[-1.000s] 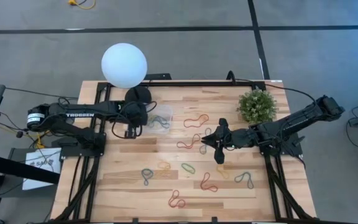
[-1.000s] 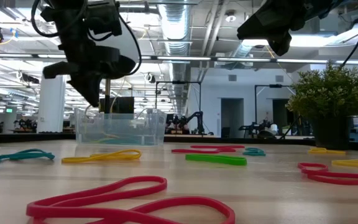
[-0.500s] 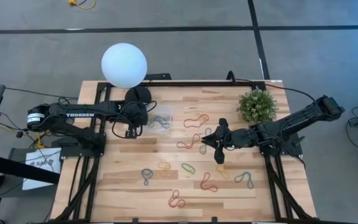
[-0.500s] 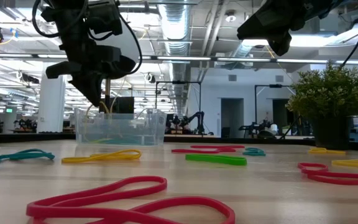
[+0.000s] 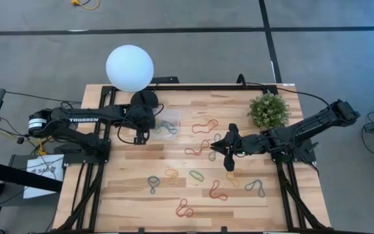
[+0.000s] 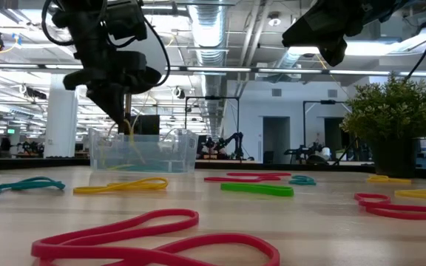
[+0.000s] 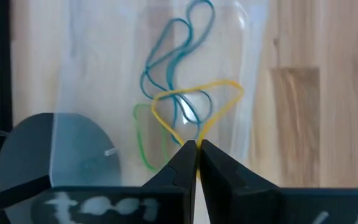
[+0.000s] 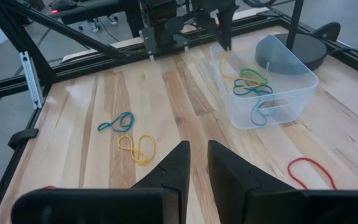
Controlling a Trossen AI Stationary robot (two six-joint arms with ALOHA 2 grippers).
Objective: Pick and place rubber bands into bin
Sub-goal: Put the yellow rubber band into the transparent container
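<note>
Drop pending: left jaws (image 7: pixel 196 149) pinched on a yellow band (image 7: pixel 194 102), loop dangling straight down into the bin (image 5: pixel 167 126) at the tabletop's (image 5: pixel 128 195) 11 o'clock. Bin already holds teal and green bands (image 7: pixel 173 59). Opening the jaws looks like the only step needed; lamp base (image 5: pixel 145 99) just beyond, clear of the path. Right jaws (image 8: pixel 197 163) barely parted, holding nothing, hovering mid-tabletop, nearer the loose bands (image 5: pixel 197 151) from 3 to 6 o'clock.

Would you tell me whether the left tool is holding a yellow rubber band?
Yes, the left tool pinches a yellow rubber band above the bin.
</note>
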